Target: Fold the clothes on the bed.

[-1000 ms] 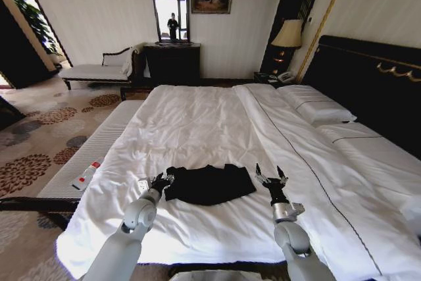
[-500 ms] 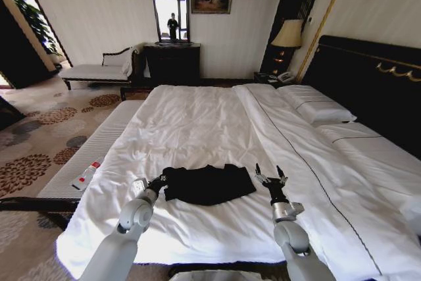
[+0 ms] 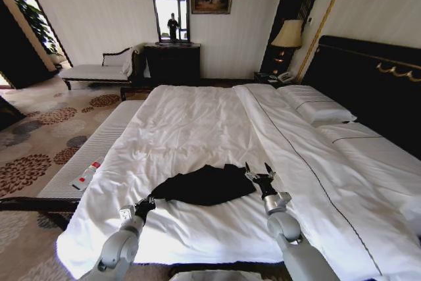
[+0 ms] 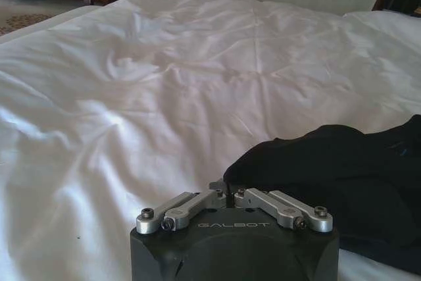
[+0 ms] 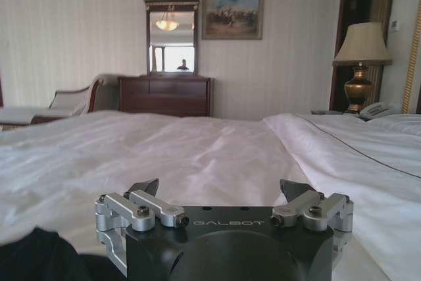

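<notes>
A: Why is the left gripper [image 3: 146, 201] so low at the near edge of the bed [image 3: 197, 129]?

B: Its fingers are pinched together on a corner of the shirt [image 3: 204, 184], drawing the cloth out into a point toward the robot, probably to stretch it flat for a fold.

A: And the right gripper [image 3: 258, 173]?

B: Fingers spread apart, empty, just beside the shirt's other edge, likely placed to take that side.

A: Beyond them?

B: The shirt lies on the duvet [image 3: 191, 123]; pillows [image 3: 316, 106] sit farther back by the headboard [image 3: 368, 77].

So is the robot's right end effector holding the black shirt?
No, the right end effector is open beside the shirt, its fingers spread with nothing between them.
</notes>
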Robot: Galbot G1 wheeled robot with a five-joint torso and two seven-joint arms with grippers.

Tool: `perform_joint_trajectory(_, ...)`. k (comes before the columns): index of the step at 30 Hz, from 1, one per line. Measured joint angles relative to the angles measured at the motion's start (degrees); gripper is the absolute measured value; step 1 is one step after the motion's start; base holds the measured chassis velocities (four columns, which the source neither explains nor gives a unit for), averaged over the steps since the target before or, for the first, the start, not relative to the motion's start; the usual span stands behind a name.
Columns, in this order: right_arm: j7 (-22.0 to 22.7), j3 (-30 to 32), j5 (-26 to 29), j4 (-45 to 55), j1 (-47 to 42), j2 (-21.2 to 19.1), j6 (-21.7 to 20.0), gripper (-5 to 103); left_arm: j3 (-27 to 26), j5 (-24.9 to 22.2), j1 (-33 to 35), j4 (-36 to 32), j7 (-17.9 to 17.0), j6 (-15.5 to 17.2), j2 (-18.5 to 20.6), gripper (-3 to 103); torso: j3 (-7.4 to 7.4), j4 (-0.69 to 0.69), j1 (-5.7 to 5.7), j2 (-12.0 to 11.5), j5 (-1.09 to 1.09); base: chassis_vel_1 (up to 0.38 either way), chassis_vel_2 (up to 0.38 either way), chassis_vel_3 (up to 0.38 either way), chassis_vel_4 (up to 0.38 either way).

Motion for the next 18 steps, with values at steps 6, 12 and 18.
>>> perform_joint_trajectory(6,3.4,-8.6,2.3,1.1,3.2,-8.1,-7.0,100,-1.3,0.7,0.8,-0.4,0.2,-0.7,-1.0,0,0.0,0.0,0.0,0.0,0.01,0.0,0.0,0.0,0.0)
perform_joint_trajectory(12,4.2,-13.7,3.8,1.2,5.0,-8.6,-7.8,100,-2.6,1.1,1.0,-0.4,0.3,-1.4,-1.6,0,0.0,0.02,0.0,0.0,0.01,0.0,0.0,0.0,0.0)
perform_joint_trajectory(18,5.6,-17.9,4.2,1.0,5.0,-6.1,-8.5,100,-4.0,1.1,0.9,0.4,0.3,-1.8,-1.9,0,0.0,0.01,0.0,0.0,0.01,0.0,0.0,0.0,0.0)
